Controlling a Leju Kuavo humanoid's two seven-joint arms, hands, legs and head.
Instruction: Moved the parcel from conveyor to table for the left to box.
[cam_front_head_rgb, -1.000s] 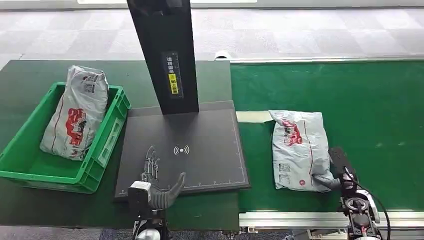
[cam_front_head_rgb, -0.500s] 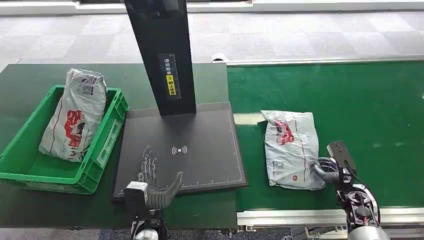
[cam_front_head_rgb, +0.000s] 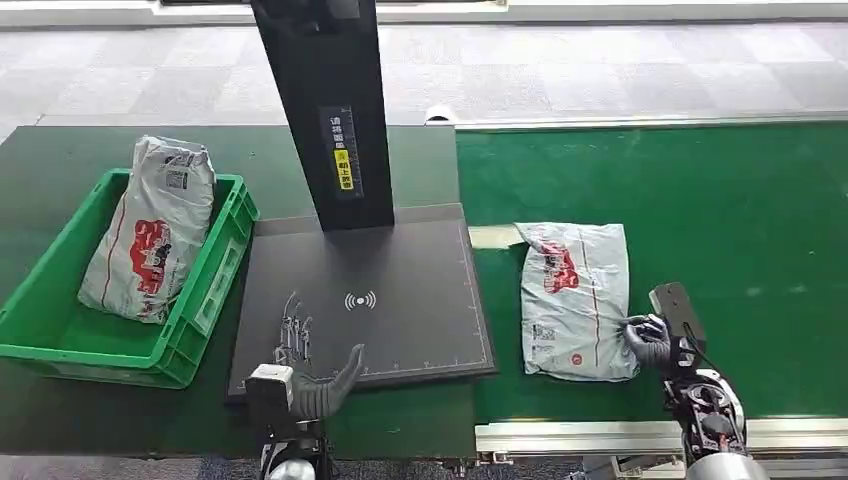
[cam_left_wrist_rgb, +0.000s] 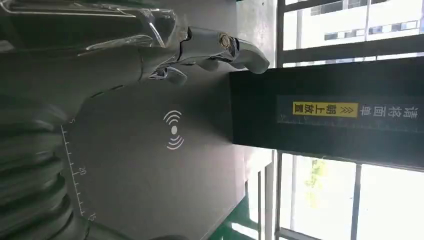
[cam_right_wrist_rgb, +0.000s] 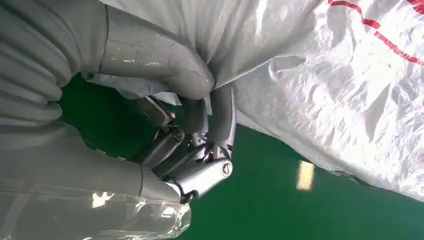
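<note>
Grey-white parcel (cam_front_head_rgb: 577, 298) with red print, green conveyor belt (cam_front_head_rgb: 720, 210), green crate (cam_front_head_rgb: 215, 285), black scan pad (cam_front_head_rgb: 400, 270) with white signal mark, yellow label (cam_front_head_rgb: 343, 168) on black post (cam_front_head_rgb: 330, 100).

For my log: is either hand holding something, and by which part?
The right hand pinches the parcel at its near right edge; the left hand holds nothing.

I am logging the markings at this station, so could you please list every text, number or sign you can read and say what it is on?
"请将面单" in white, with "朝上放置" on a yellow strip: black scanner post.
Wireless-wave symbol, no words: black scanner pad.
"20" and "15": ruler marks along the pad's edge, left wrist view.
Red logo and printed labels on the parcel pinched by the right hand: too blurred to read.
Print on the parcel in the green crate: too blurred.
</note>
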